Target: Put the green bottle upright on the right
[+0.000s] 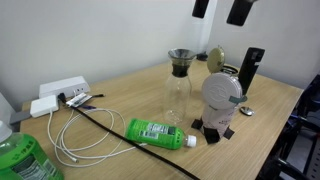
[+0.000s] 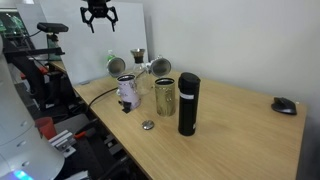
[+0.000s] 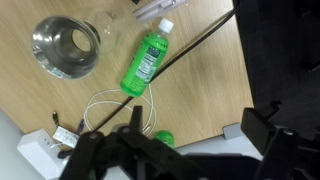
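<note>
**A:** Start with the exterior view that faces the clutter. How far along is it?

**B:** Not begun, I'd judge. The green bottle lies on its side on the table, just in front of the glass carafe. A black cable crosses it near its base end (over or under, I cannot tell). Only the fingertips of the gripper show at the top edge, well above everything.

**A:** And from the other exterior camera?

**B:** The gripper hangs high over the far end of the table with its jaws spread wide and nothing between them. I cannot pick out the green bottle from here. The black tumbler stands nearest the camera.

**A:** What does the wrist view show?

**B:** It looks straight down. The green bottle lies flat, with its pale cap pointing away from the fingers and the glass carafe beside it. The dark fingers frame the bottom of the picture, released and touching nothing, well apart from the bottle.

**A:** So what is left?

**B:** All of it, as I read it. The gripper has to come down and grasp the bottle clear of that cable. Then it has to turn the bottle upright and set it down on the right.
</note>
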You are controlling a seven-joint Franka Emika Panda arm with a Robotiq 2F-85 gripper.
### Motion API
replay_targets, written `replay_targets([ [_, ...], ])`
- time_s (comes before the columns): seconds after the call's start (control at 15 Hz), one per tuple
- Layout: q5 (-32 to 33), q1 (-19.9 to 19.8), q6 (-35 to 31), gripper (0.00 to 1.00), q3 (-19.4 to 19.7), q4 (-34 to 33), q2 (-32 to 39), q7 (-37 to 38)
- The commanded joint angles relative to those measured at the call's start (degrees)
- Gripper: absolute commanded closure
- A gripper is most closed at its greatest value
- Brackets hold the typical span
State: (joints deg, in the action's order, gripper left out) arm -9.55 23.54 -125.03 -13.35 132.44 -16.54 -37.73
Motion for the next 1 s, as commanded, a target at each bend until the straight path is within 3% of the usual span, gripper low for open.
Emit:
replay_targets([
  [0.0, 1.8, 0.9, -6.0, 0.00, -2.9, 0.2, 5.2, 0.9],
  [0.4, 7.2, 0.0, -14.6, 0.00, -5.8, -0.1, 14.3, 9.0],
  [0.93, -0.7, -0.7, -14.0, 0.00, -6.8, 0.2, 18.6, 8.7],
])
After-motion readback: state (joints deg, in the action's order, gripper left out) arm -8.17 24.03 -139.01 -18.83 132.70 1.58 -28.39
